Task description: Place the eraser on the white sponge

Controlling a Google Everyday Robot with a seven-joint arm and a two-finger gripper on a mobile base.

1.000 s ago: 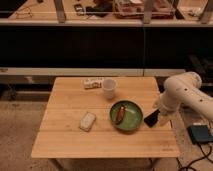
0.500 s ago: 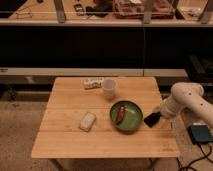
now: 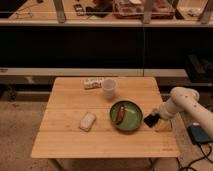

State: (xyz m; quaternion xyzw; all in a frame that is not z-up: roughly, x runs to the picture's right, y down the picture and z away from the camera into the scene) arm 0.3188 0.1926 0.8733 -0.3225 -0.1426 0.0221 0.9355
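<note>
**Hand low at the desk's right edge, sponge well to the left**

The hand (image 3: 151,119) sits low over the desk (image 3: 65,107), just right of the green bowl (image 3: 131,121). It is part open. The dark shape there is the eraser, lying on the desk. A pale oblong packet (image 3: 93,83) lies far, beside the white cup (image 3: 109,88).

The white sponge (image 3: 87,121) lies near-left, past the bowl. This looks like the pickup. The next move calls for closing the fingers on the eraser.

No writing or brand is readable.
</note>
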